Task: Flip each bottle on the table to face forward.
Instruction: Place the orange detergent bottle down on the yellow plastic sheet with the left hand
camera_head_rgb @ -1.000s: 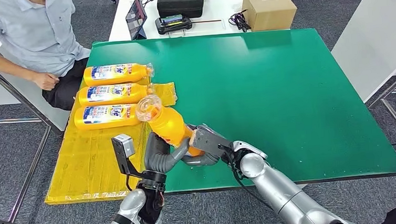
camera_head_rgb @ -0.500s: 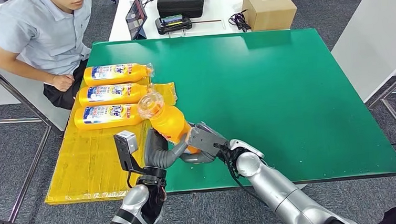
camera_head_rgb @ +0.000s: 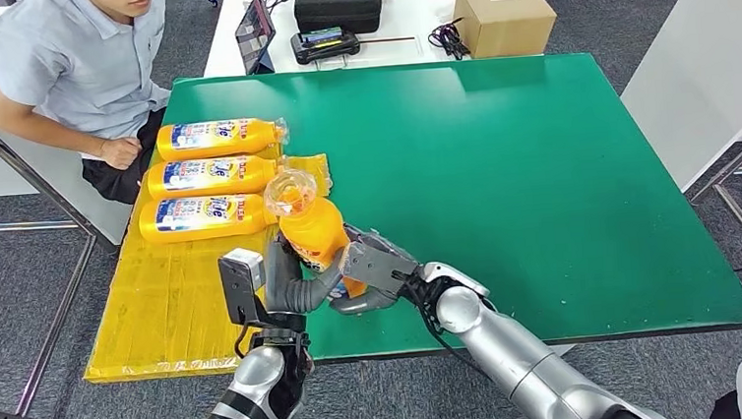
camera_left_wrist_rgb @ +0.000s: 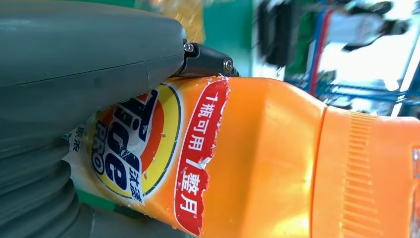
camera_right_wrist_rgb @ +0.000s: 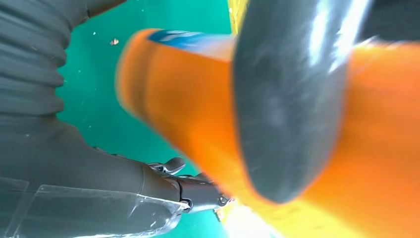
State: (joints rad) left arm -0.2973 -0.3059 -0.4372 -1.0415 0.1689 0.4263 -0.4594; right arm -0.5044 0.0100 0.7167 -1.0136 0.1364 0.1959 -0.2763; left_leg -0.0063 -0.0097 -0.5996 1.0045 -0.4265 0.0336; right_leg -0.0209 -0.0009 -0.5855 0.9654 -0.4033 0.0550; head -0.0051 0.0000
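Note:
An orange detergent bottle (camera_head_rgb: 311,231) with a clear cap stands tilted above the table's near edge, cap pointing up and away from me. My left hand (camera_head_rgb: 294,286) wraps its lower body from the left. My right hand (camera_head_rgb: 375,266) grips its base from the right. In the left wrist view the bottle's (camera_left_wrist_rgb: 267,158) printed label faces the camera under my thumb (camera_left_wrist_rgb: 74,64). The right wrist view has the bottle (camera_right_wrist_rgb: 188,114) blurred, with a dark finger (camera_right_wrist_rgb: 287,109) across it. Three more orange bottles (camera_head_rgb: 212,139) (camera_head_rgb: 209,174) (camera_head_rgb: 202,215) lie side by side on a yellow mat (camera_head_rgb: 157,313), labels up.
The green table (camera_head_rgb: 543,188) stretches to the right. A person in a grey shirt (camera_head_rgb: 81,62) sits at the far left corner, one hand near the table edge. Behind stands a white table with a cardboard box (camera_head_rgb: 504,17) and a black case (camera_head_rgb: 337,2).
Both hands have turned the bottle a little in place and tipped it more upright. The person has leaned in at the left.

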